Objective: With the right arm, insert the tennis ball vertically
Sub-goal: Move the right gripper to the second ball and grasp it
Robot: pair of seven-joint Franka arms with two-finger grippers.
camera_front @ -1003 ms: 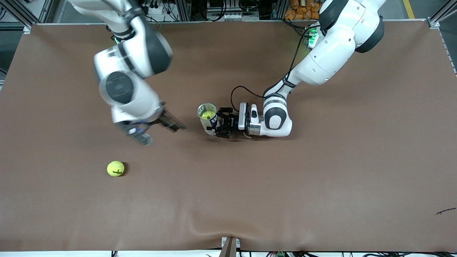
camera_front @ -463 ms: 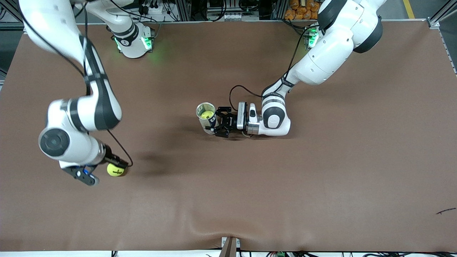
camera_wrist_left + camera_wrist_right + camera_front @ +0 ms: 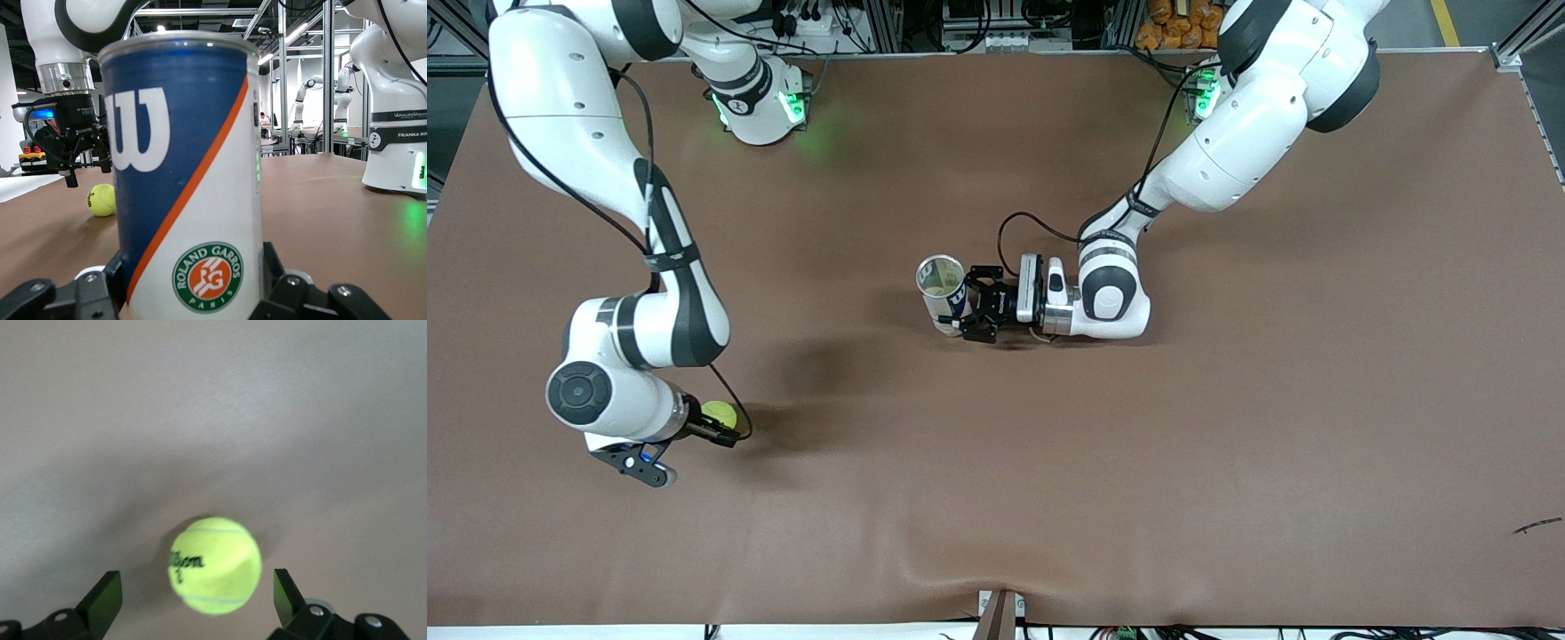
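Brown table (image 3: 1227,444) carries an upright can (image 3: 943,293) mid-table, clamped by the left gripper (image 3: 971,307). The ball (image 3: 719,412) lies nearer the camera, toward the right arm's end, below the right gripper (image 3: 680,440), whose jaws gape wide. Descending off-centre could nudge the ball rolling; a loose hold could tip the can.

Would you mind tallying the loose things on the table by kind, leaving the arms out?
Tennis balls in plain sight: 1, the tennis ball on the table toward the right arm's end, framed by the open right gripper.
Ball cans: 1, the upright can, with the left gripper around it.
Total: 2
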